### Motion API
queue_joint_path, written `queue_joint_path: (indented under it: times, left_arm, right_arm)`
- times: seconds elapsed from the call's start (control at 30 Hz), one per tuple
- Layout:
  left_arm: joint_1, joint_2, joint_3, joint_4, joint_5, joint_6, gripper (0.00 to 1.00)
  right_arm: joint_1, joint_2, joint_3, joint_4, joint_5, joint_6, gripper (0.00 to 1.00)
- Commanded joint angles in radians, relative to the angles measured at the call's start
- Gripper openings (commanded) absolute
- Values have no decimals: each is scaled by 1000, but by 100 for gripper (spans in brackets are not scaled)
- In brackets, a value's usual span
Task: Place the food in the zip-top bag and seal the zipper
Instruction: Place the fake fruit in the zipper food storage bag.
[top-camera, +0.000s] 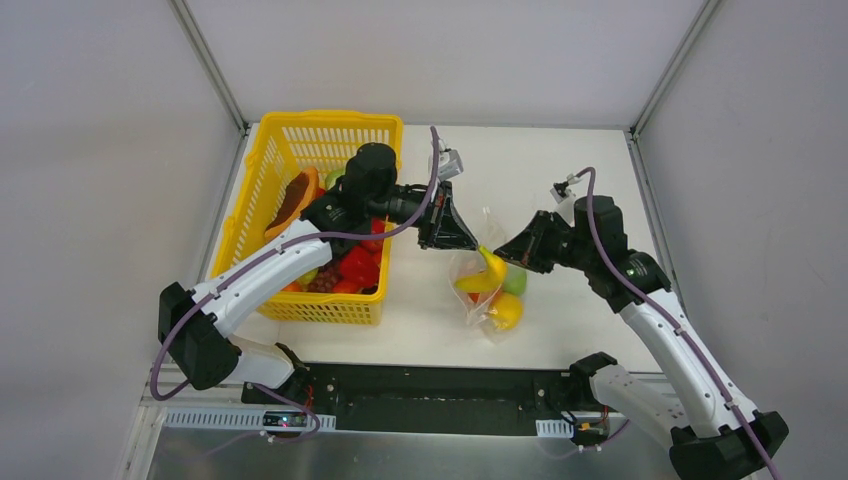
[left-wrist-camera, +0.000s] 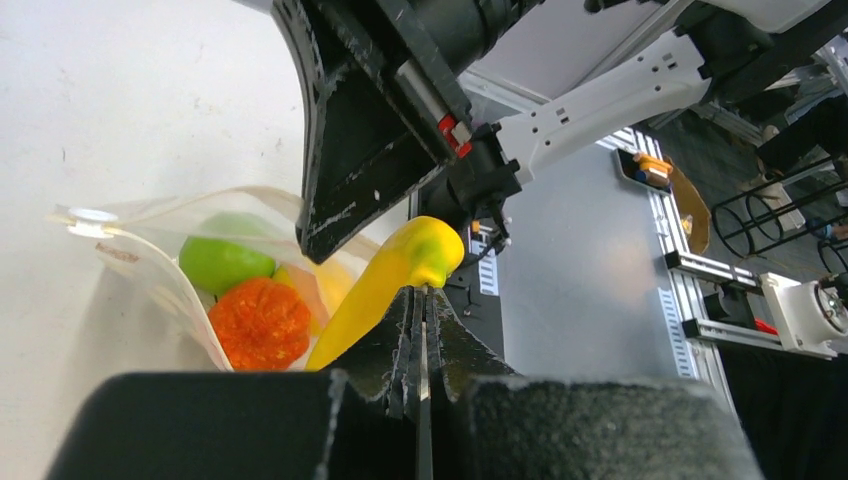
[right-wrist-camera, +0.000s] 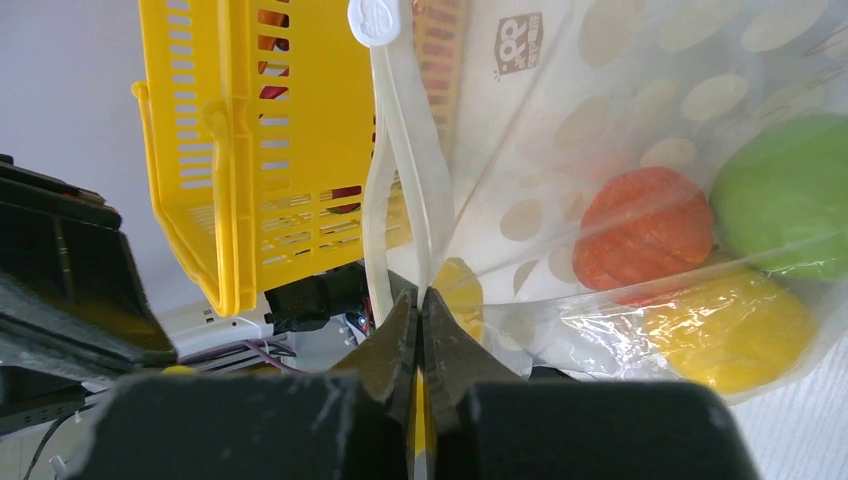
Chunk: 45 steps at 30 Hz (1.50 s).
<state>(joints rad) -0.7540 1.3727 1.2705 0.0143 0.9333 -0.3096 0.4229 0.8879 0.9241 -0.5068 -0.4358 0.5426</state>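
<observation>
Start nearest you on the counter (top-camera: 420, 335). The zip-top bag (right-wrist-camera: 600, 90) lies there, well clear of the arm bases, and is partly loaded.

1. Contents. Through the dotted film you can see a banana (top-camera: 487, 272), a green fruit (top-camera: 514, 280), a yellow lemon-like piece (top-camera: 505, 312) and a ridged orange piece (right-wrist-camera: 645, 240). The banana's tip lies right up at the bag's mouth.

2. Hands. Both work at the mouth edge.
   - The right hand (right-wrist-camera: 420, 300) has its fingers pressed together, pinching the zipper (right-wrist-camera: 408, 150), which runs up from the fingertips to its white end tab.
   - The left hand (left-wrist-camera: 422, 300) is also pressed together, touching the banana tip. You cannot tell whether it pinches any film.

3. Seal. The two zipper strips stand apart above the right hand's pinch, so treat the seal as not made.

4. Supply. Farther back and to the left, the yellow basket (top-camera: 325, 120) holds more food: red peppers (top-camera: 358, 265), dark grapes (top-camera: 322, 280) and a cut brown-and-orange slice (top-camera: 293, 200).

Judge the loading as under way. If every piece must go in, most of the work is left. The zipper comes last.
</observation>
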Motion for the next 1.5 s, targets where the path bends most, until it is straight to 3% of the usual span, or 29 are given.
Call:
queue_joint_path:
  times: [0.0,0.2,0.43,0.7,0.9,1.1,1.3,1.47]
  left_arm:
    - [-11,-14,22,-88,-1,104,0]
    - [-11,-6,138,-514,-101,352,0]
    - [-53,62,254,-700,-223,478,0]
    - [-231,199,455,-993,-584,681,0]
    - [-282,212,426,-978,-772,708,0]
    - [-295,136,321,-844,-849,712,0]
    - [-308,22,183,-650,-876,723,0]
    - [-310,-49,200,-702,-762,777,0]
  right_arm:
    - [-3,-31,53,14,10,7,0]
    - [-4,-19,97,-28,-48,-28,0]
    - [-2,-26,109,-29,-108,-28,0]
    - [-3,-14,107,-31,-127,-38,0]
    - [-3,-16,104,-34,-129,-42,0]
    - [-2,-20,104,-42,-122,-49,0]
    - [-2,-15,107,-40,-161,-61,0]
    - [-4,-7,121,-40,-222,-96,0]
